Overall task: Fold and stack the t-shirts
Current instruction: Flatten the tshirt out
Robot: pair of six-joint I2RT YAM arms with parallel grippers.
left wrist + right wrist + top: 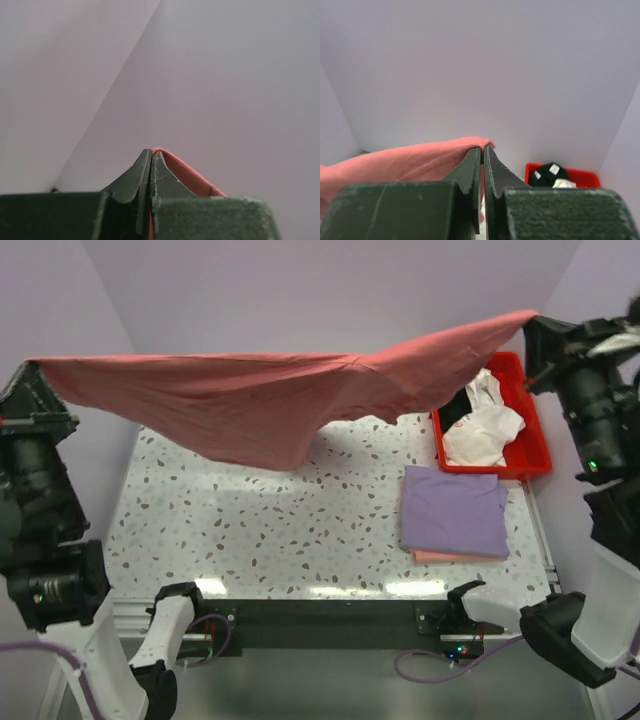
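A dusty red t-shirt [270, 400] hangs stretched wide above the table, held between both arms. My left gripper [30, 365] is shut on its left corner, high at the left wall; in the left wrist view the red cloth [187, 175] peeks out beside the closed fingertips [151, 152]. At the upper right my right gripper [533, 320] is shut on the other corner, and red cloth [410, 160] drapes left of its closed tips [483, 148]. A folded lavender t-shirt [455, 508] lies on a folded pale pink one [450, 557] at the table's right. White [485, 430] and black [455, 405] shirts sit in the tray.
The red plastic tray [520, 465] stands at the back right corner, also in the right wrist view [580, 175]. The speckled table [250, 530] lies below the hanging shirt. Lavender walls close in on three sides.
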